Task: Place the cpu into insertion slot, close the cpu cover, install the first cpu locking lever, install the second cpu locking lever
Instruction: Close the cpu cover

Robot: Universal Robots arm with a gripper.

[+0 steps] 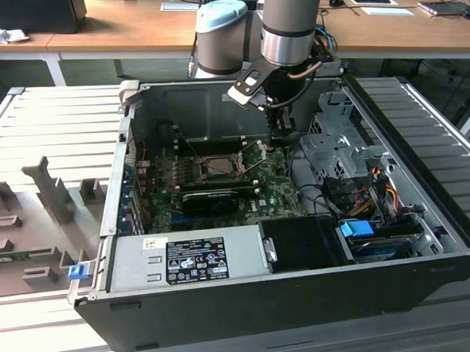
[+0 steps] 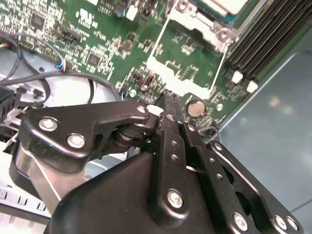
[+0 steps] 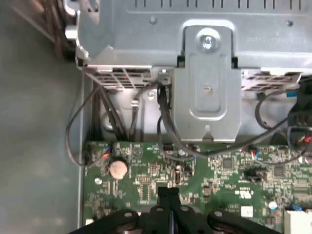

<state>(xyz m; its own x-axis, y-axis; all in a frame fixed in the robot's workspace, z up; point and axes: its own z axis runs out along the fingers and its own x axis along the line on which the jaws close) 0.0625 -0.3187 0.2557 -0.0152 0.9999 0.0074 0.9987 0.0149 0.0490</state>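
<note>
Inside the open computer case, the insertion slot [image 1: 218,166] sits on the green board with the cpu [image 1: 219,164] lying in it as a pale grey square. In the second wrist view a corner of the cpu [image 2: 222,6] shows in the slot. The cpu cover [image 2: 187,87] is a thin silver frame that stands swung up and open, with green board visible through its cut-out; in the exterior view the cover [image 1: 253,154] rises at the slot's right side. My gripper [image 1: 281,137] hangs just right of the cover, fingers pressed together and empty. Its tip [image 2: 170,100] is close to the cover's free edge.
A long black card [image 1: 211,198] lies in front of the slot. Black memory slots [image 2: 265,36] run beside it. A coin battery [image 3: 118,168] and loose cables [image 3: 163,117] lie near the gripper. A metal drive cage [image 1: 334,142] and a power supply [image 1: 184,259] fill the case's right and front.
</note>
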